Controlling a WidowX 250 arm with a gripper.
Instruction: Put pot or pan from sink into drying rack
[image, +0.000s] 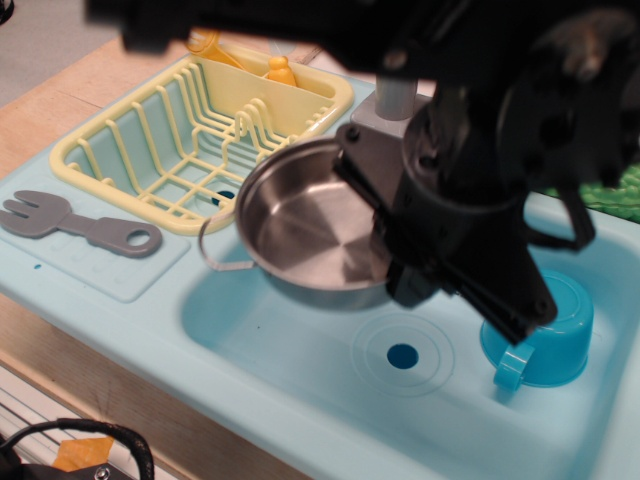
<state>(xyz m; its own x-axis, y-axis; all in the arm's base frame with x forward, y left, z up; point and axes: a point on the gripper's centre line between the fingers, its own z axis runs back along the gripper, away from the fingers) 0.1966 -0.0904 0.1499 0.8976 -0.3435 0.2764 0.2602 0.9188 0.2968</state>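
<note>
Holding the small shallow shiny stainless-steel pot by its right-hand rim, your black robot gripper has its fingers closed down on the metal edge, though the exact pinch point is dark and blurred. You can see the pot in the air above the large light-blue plastic sink basin, tilted so its open inside faces you and leans toward the left. One thin wire loop handle hangs off its lower-left side; the other handle is hidden behind the arm. The pot's left rim sits just beside the near right corner of the pale yellow slotted plastic drying rack, overlapping it in your view, but you cannot tell whether they touch. No part of the pot is inside the rack.

Below the pot, the sink floor shows its round dark-blue drain hole uncovered. A turquoise plastic cup with a handle stands upside down in the right part of the basin, near the gripper. On the flat ledge left of the sink you have a grey plastic toy fork, lying in front of the rack. A patch of bumpy green toy vegetable shows at the right edge.
</note>
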